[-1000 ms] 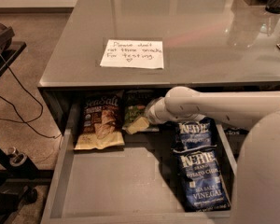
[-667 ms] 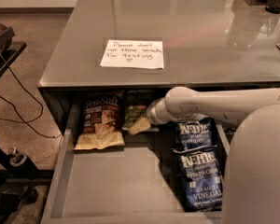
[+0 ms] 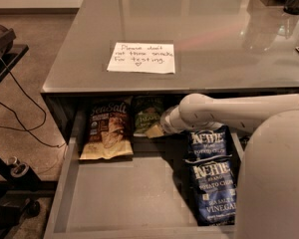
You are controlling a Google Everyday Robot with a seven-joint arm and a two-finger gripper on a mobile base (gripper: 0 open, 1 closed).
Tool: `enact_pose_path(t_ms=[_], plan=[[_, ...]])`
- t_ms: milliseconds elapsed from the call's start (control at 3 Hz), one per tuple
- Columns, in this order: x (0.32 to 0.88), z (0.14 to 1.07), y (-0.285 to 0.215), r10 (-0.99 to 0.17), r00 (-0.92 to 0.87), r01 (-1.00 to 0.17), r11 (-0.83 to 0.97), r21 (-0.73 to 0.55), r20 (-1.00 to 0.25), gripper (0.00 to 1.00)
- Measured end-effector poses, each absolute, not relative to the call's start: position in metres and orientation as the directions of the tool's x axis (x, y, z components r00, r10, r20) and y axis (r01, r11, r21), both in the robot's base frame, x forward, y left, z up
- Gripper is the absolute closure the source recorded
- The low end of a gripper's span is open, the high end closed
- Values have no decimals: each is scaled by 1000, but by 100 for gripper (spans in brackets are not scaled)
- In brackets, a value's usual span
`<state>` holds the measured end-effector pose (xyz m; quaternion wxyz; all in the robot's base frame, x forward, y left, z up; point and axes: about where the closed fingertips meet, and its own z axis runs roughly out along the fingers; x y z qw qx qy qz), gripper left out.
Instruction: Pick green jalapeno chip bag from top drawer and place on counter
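Little changes vs 1 s ago: the gripper (image 3: 157, 128) sits at approx the same spot, at the back of the top drawer (image 3: 122, 195), with its tip against the lower right corner of the green jalapeno chip bag (image 3: 148, 114). The bag itself has shifted slightly toward the back. It lies flat at the drawer's 12 o'clock edge, half tucked under the bench (image 3: 214, 44) lip. The tan Sea Salt bag (image 3: 108, 131) is just beside it at 9 o'clock, and the two blue Kettle bags (image 3: 209, 180) lie toward 4 o'clock. The clearest diff is the robot's white arm (image 3: 229, 114), reaching in from 3 o'clock: its near bulk at 5 o'clock of the view fills more of the frame now and hides more of the drawer's right side. The jaws are partly open and closing, but can't tell whether they have hold of the bag; the tip is too much merged w/ the bag corner. Judgement: it's the grasp stage, w/ no lift begun, so pick and place are both undone. The bench top is bare around the paper note (image 3: 141, 58), so there's room to put the bag down. Risk: a corner pinch on crinkly foil may slip.
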<state>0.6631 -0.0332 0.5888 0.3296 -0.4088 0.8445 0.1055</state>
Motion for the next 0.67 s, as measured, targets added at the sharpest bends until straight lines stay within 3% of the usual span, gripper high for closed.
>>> enact_pose_path(t_ms=[667], plan=[[645, 596, -31, -622, -435, -774, 628, -83, -651, 89]])
